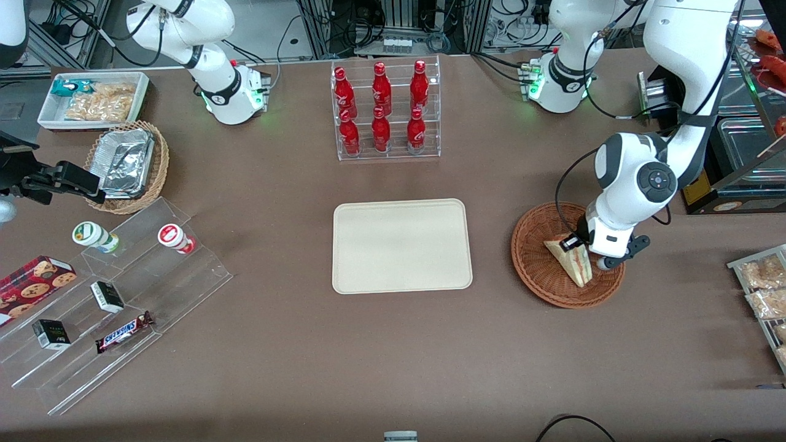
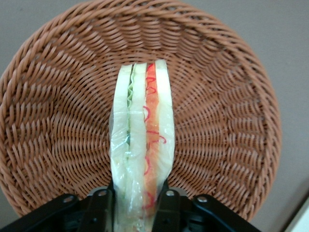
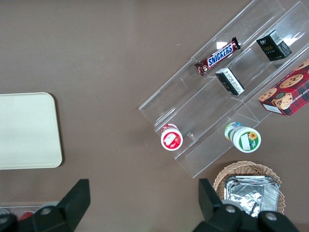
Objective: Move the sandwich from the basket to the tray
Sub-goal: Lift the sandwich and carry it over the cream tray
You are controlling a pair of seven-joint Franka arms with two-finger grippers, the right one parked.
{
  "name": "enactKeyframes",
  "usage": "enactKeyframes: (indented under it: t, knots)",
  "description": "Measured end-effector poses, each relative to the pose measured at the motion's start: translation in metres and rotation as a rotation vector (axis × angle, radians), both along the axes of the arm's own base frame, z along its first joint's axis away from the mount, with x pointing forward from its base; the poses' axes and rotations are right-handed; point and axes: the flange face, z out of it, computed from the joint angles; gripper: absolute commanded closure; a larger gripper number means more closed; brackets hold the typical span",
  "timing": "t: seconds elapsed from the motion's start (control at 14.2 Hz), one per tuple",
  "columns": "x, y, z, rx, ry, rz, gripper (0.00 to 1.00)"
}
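Six red bottles [image 1: 382,104], two wicker baskets [image 1: 568,255], one tray [image 1: 402,245], one sandwich [image 1: 571,259], two grippers [image 1: 583,248].

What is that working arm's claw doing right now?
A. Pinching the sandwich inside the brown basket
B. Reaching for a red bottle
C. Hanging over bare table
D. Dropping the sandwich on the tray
A: the gripper has a finger on each side of the sandwich, which is over the basket, while the tray is bare.

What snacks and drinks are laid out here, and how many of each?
Red bottles: 6
Sandwich, pinched by the gripper in the basket: 1
Yogurt cups: 2
Snickers bar: 1
Cookie box: 1
Small dark boxes: 2
Total: 13
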Motion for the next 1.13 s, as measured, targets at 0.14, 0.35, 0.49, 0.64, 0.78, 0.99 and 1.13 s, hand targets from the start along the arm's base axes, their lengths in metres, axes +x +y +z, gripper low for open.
enactKeyframes:
  t: [0.14,0.35,0.49,0.64,0.78,0.99,1.13]
  knots:
    - [0.008,-0.015,0.016,0.002,0.023,-0.096,0.99]
    - [0.021,-0.079,0.055,0.012,0.035,-0.353,1.00]
    - [0.020,-0.133,0.063,0.005,0.026,-0.440,1.00]
    - [0.009,-0.198,0.053,0.010,0.052,-0.426,1.00]
    - [0.001,-0.263,0.037,0.040,0.086,-0.382,1.00]
    - [0.000,-0.337,0.021,0.059,0.125,-0.320,1.00]
    - [-0.009,-0.370,0.009,0.064,0.138,-0.297,1.00]
